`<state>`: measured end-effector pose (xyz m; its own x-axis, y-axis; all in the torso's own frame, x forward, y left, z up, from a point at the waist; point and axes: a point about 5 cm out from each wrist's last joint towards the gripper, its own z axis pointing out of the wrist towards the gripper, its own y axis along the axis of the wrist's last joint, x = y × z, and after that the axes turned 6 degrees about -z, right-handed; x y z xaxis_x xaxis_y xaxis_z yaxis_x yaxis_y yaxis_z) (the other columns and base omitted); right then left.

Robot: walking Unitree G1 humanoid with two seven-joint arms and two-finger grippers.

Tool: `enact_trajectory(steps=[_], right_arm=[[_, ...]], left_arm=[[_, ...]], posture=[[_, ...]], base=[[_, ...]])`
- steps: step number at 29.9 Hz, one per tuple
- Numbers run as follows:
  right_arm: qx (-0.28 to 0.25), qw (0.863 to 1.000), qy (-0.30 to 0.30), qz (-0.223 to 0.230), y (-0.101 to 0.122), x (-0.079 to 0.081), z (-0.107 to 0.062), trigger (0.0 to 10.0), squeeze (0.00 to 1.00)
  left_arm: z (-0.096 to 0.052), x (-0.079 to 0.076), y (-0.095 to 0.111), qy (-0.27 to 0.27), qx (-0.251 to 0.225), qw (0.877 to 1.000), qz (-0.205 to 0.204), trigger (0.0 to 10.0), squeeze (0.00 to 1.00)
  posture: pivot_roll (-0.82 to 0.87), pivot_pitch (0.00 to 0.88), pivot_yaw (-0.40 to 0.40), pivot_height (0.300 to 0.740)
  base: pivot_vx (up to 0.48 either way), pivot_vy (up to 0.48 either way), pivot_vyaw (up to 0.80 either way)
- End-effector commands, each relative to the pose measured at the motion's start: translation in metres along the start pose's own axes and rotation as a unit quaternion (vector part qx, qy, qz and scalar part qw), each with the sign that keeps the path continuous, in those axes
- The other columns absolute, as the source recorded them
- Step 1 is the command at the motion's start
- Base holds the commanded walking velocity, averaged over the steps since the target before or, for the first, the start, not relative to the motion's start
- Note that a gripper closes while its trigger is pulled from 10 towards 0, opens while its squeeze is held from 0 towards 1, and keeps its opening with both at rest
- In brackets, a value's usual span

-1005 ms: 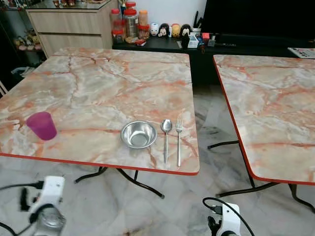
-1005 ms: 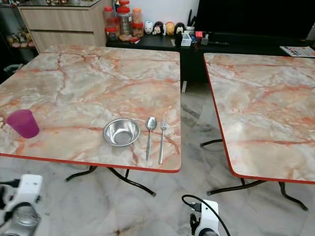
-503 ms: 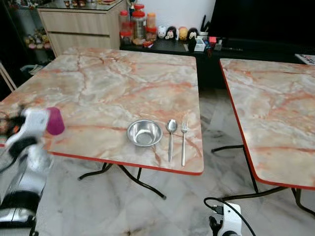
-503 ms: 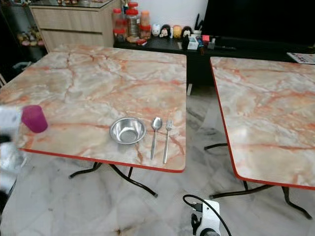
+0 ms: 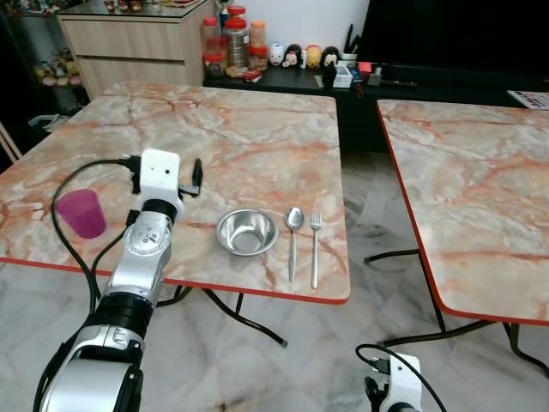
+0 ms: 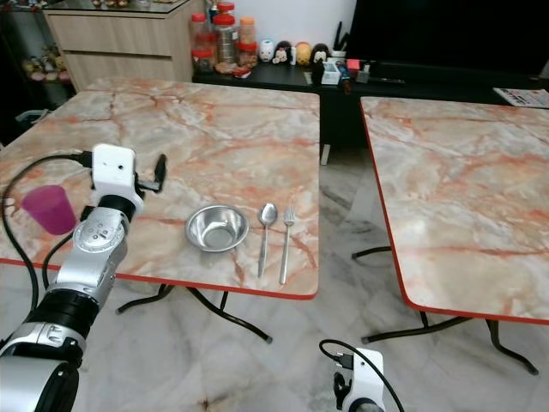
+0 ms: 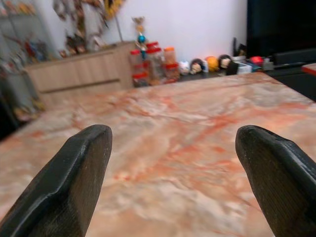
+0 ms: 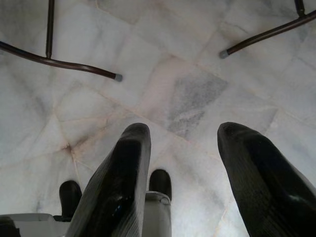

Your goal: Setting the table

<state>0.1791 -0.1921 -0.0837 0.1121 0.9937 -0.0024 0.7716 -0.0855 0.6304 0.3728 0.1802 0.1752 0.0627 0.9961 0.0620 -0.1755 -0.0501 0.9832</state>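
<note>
Steel bowl (image 5: 247,232), spoon (image 5: 292,240) and fork (image 5: 313,246) side by side near the table's (image 5: 232,137) front right corner; purple cup (image 5: 81,213) near the front left edge. Left gripper (image 7: 173,182) above the tabletop between cup and bowl, fingers apart, empty. Right gripper (image 8: 190,187) down over the floor (image 8: 197,94), fingers apart.

second table (image 5: 480,197) cut off at right, shelf figurines (image 5: 304,56) too small

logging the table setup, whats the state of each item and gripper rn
purple cup: upright, on the table, not held
steel bowl: upright, empty
spoon: flat, right of bowl
fork: flat, right of spoon
left gripper: open, above the table
right gripper: open, over the floor
</note>
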Motion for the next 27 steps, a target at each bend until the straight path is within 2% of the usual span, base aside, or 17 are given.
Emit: enact_trajectory(steps=[1,3,7,11,12,13,16,19,27], right_arm=[[-0.005,1.0,-0.005,0.003,0.003,-0.003,0.0,10.0,0.0],[-0.005,1.0,-0.005,0.003,0.003,-0.003,0.0,10.0,0.0],[-0.003,1.0,-0.001,0.001,0.003,-0.001,0.001,10.0,0.0],[-0.005,1.0,0.002,0.001,0.004,0.002,0.001,10.0,0.0],[-0.005,1.0,0.002,0.001,0.004,0.002,0.001,10.0,0.0],[-0.005,1.0,0.004,0.003,0.004,0.002,0.001,10.0,0.0],[-0.004,1.0,0.005,0.003,0.004,0.002,0.001,10.0,0.0],[-0.001,1.0,0.003,0.004,0.002,0.002,0.001,10.0,0.0],[-0.002,1.0,0.002,0.005,0.002,0.002,0.001,10.0,0.0]], left_arm=[[0.003,-0.005,0.0,-0.038,0.028,0.999,-0.025,10.0,0.0],[0.003,-0.009,-0.004,-0.066,0.048,0.996,-0.028,10.0,0.0],[0.001,-0.012,-0.019,-0.113,0.11,0.987,0.004,10.0,0.0],[-0.005,-0.015,-0.035,-0.138,0.169,0.976,0.0,10.0,0.0],[-0.005,-0.015,-0.035,-0.138,0.169,0.976,0.0,10.0,0.0],[-0.007,-0.016,-0.043,-0.141,0.197,0.97,-0.003,10.0,0.0],[-0.008,-0.017,-0.045,-0.141,0.206,0.968,0.0,10.0,0.0],[-0.01,-0.016,-0.055,-0.123,0.24,0.963,-0.016,10.0,0.0],[-0.01,-0.023,-0.06,-0.131,0.262,0.956,-0.03,10.0,0.0]], posture=[[0.03,0.0,-0.031,0.725],[0.03,0.0,-0.031,0.725],[0.04,0.0,-0.037,0.725],[0.04,0.0,-0.034,0.725],[0.04,0.0,-0.034,0.725],[0.03,0.0,-0.032,0.725],[0.03,0.0,-0.032,0.725],[0.03,0.0,-0.03,0.725],[0.03,0.0,-0.028,0.725]], base=[[0.0,0.0,0.0],[0.0,0.0,0.0],[0.0,0.0,0.0],[0.0,0.0,0.0],[0.0,0.0,0.0],[0.0,0.0,0.0],[0.0,0.0,0.0],[0.0,0.0,0.0],[0.0,0.0,0.0]])
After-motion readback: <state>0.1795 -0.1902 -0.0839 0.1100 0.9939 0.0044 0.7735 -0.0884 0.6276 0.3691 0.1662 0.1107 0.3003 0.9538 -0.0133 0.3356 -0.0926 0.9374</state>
